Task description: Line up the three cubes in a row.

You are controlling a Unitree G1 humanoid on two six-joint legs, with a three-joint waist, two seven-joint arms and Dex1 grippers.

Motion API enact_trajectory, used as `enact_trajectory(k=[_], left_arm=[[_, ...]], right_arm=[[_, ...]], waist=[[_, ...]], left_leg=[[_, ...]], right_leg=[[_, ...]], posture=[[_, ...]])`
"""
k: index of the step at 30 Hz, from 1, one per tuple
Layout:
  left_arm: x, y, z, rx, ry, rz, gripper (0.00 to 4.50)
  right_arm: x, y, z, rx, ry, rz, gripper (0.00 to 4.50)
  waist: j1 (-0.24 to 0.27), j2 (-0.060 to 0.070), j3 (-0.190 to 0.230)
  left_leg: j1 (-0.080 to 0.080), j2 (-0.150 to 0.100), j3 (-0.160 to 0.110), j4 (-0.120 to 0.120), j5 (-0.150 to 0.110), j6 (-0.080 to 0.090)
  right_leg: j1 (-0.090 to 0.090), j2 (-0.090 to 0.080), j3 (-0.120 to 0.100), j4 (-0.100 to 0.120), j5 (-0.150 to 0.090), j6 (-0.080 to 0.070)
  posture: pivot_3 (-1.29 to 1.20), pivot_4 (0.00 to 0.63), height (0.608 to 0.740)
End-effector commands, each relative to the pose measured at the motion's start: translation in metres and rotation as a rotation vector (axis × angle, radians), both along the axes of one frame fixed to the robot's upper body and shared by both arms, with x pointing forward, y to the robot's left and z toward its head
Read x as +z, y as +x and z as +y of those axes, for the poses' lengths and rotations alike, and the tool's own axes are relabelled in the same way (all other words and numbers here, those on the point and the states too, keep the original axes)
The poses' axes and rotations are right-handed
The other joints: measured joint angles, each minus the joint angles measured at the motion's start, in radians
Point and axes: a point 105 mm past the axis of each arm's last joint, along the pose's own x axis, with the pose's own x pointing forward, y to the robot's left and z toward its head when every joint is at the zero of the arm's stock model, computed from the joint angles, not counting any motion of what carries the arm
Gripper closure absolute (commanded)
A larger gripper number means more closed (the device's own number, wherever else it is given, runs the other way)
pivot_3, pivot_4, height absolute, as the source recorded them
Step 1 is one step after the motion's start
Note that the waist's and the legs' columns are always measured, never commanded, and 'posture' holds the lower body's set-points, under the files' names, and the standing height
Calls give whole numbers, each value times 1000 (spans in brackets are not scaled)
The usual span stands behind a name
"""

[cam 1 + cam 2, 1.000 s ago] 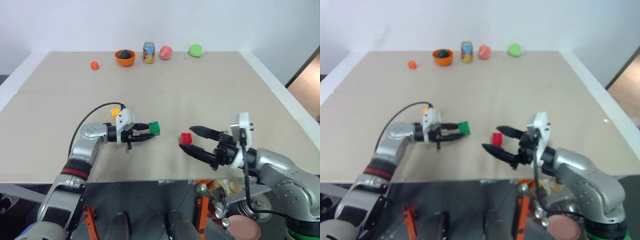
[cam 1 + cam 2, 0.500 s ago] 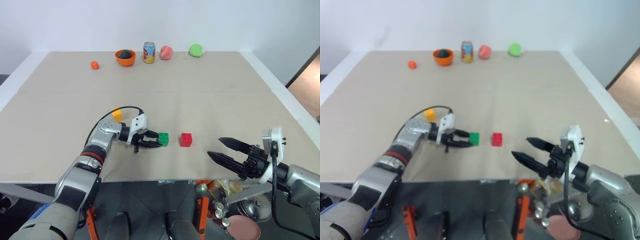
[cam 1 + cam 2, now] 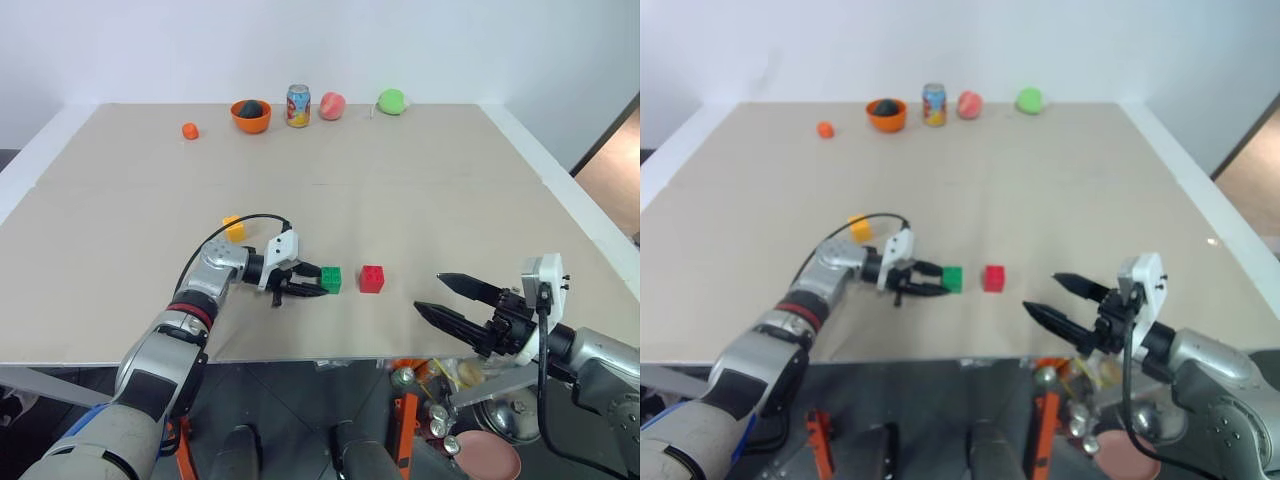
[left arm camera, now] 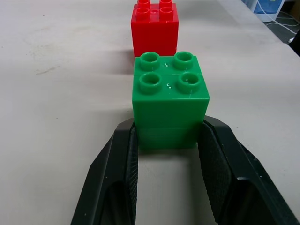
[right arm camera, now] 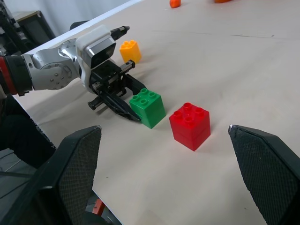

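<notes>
The green cube (image 3: 331, 279) stands on the table, and my left gripper (image 3: 318, 281) is shut on its lower sides, fingers (image 4: 121, 173) level with the tabletop. The red cube (image 3: 372, 278) stands just to its right with a small gap between them, studs up. The yellow cube (image 3: 233, 228) lies apart, further back on the left, beside my left forearm. My right gripper (image 3: 430, 292) is open and empty, hovering near the table's front edge to the right of the red cube.
Along the far edge stand a small orange ball (image 3: 189, 130), an orange bowl (image 3: 250, 114) holding something dark, a drinks can (image 3: 298, 105), a reddish fruit (image 3: 332, 105) and a round green fruit (image 3: 391, 100). The table's front edge (image 3: 300, 358) is close by.
My left gripper carried the green cube right and down beside the red cube. My right gripper, open around the red cube a second ago, drew back to the right.
</notes>
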Motion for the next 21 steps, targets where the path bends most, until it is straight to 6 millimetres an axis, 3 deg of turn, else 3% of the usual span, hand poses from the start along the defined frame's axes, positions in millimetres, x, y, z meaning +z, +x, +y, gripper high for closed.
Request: enact_trajectory(k=[1,3,4,10,18,21], left_arm=[[-2,4,11,36,15,8,3233],[-3,4,13,43,8,26,3233],[-3,4,14,51,6,39,2216],[0,3,19,46,-12,4,153],[9,0,37,26,-10,3,8],[19,-3,56,55,-20,-26,8]], right_arm=[[9,1,0,20,-20,-43,0],[9,2,0,21,-22,-44,0],[9,3,0,22,-23,-44,0],[11,5,0,27,-26,-49,0],[17,9,1,52,-33,-64,0],[22,12,4,72,-41,-80,0]], waist=[[0,0,0],[0,0,0],[0,0,0],[0,0,0],[-3,0,0],[-3,1,0]], left_leg=[[0,0,0,0,0,0],[0,0,0,0,0,0],[0,0,0,0,0,0],[0,0,0,0,0,0],[1,0,-1,-1,0,0],[1,0,-1,-1,0,0]], right_leg=[[0,0,0,0,0,0],[0,0,0,0,1,0],[0,0,0,0,1,0],[1,1,0,0,0,0],[0,1,0,0,0,0],[0,1,0,0,0,0]], posture=[[0,150,740],[0,150,740],[0,150,740],[0,150,740],[0,150,740],[0,150,740]])
